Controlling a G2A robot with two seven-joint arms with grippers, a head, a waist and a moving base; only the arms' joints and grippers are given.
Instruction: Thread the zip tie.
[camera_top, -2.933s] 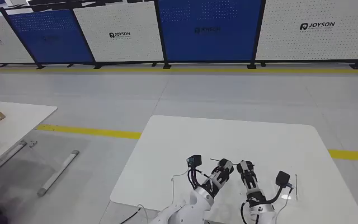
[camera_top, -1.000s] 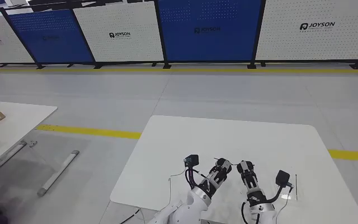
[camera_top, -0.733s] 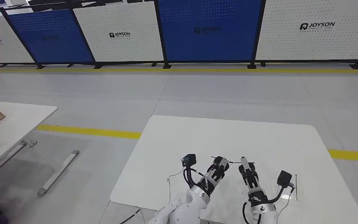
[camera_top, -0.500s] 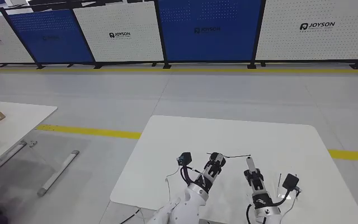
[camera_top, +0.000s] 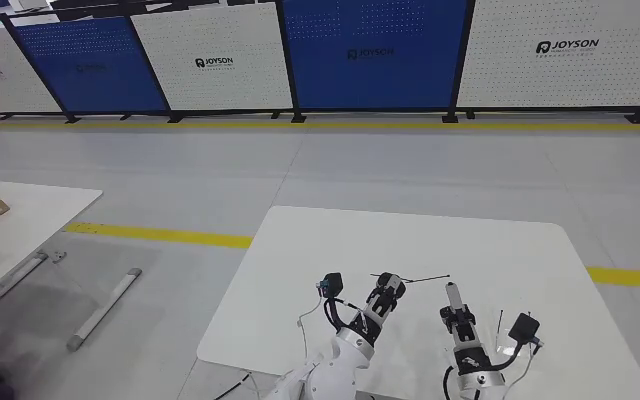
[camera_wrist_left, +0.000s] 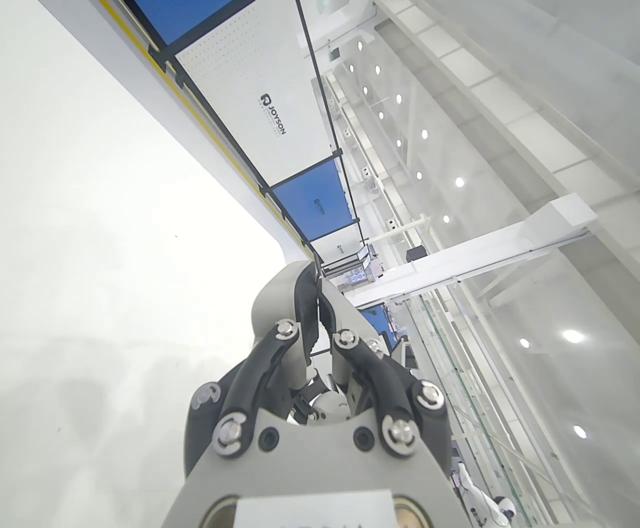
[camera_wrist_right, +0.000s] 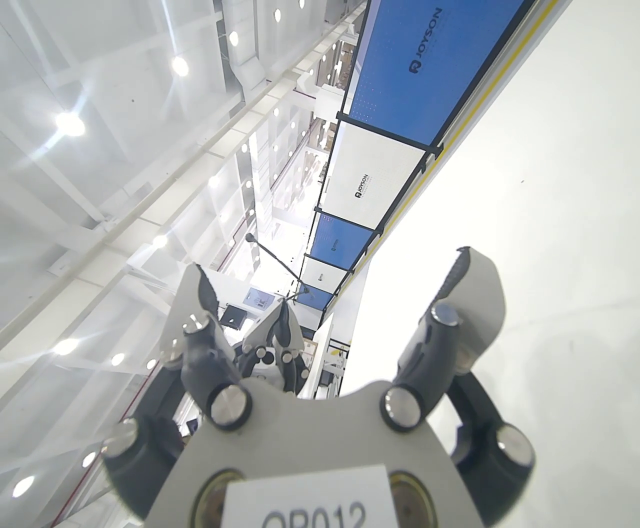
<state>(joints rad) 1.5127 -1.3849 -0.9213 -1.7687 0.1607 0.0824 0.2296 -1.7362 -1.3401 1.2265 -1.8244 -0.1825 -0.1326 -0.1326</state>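
Landmark: flat white rectangular table with rounded corners (camera_top: 400, 240); all positions below are given relative to it. It also appears in the left wrist view (camera_wrist_left: 100, 200) and the right wrist view (camera_wrist_right: 550, 200).

Zip tie: thin black plastic zip tie (camera_top: 418, 278), held in the air over the near half of the table. It lies roughly level and runs crosswise, parallel to the table's near edge. A short stub projects past the left gripper on the side facing the table's left edge. The long free end points toward the table's right edge. In the right wrist view it appears as a slim dark strip (camera_wrist_right: 271, 257) rising out of the other arm's gripper.

Left gripper: grey two-finger left gripper (camera_top: 388, 281), over the near half of the table, left of its centre line. The fingers are pressed together (camera_wrist_left: 316, 300) and clamp the zip tie near one end.

Right gripper: grey two-finger right gripper (camera_top: 449, 290), over the near half of the table, right of its centre line. The fingers are spread wide apart (camera_wrist_right: 332, 270) with nothing between them. The zip tie's free end sits just beyond the fingertips.

Surroundings: blue and white perforated wall panels (camera_top: 375, 55) stand well beyond the table's far edge. A yellow floor line (camera_top: 160, 234) runs past the table's left side.
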